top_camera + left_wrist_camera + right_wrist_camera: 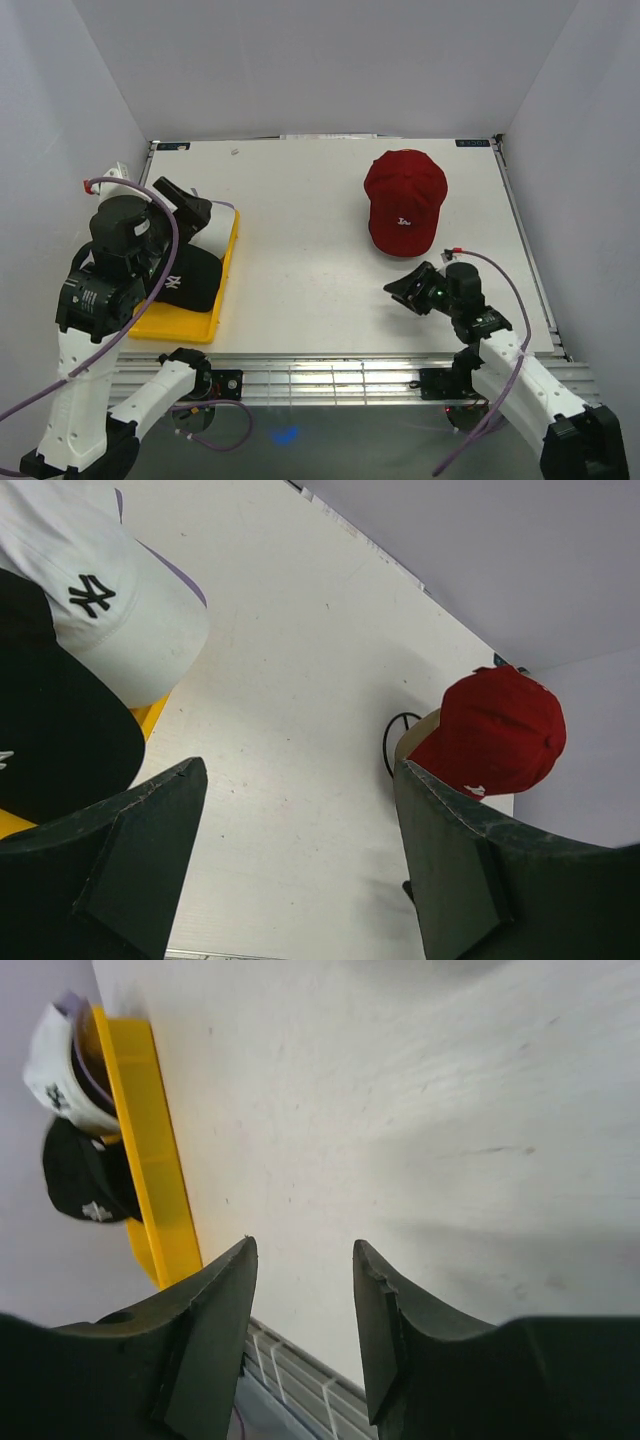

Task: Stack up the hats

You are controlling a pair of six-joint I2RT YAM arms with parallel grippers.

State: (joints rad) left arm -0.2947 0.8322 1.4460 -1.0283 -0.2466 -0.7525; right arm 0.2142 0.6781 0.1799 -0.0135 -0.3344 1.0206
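The red hat [405,200] lies on the table at the back right, brim toward me; it also shows in the left wrist view [500,730]. On the yellow tray [185,325] at the left the black hat [190,278] overlaps the white hat [216,232]. A lavender edge [186,580] peeks out under the white hat [110,610]. My left gripper [182,203] hovers open over the tray's hats, nothing between its fingers [298,768]. The right gripper [398,292] hangs open and empty just in front of the red hat's brim [304,1245].
A black wire loop [390,742] shows under the red hat's left side. Grey walls close in the table on three sides. The metal rail [330,380] runs along the near edge between the arm bases.
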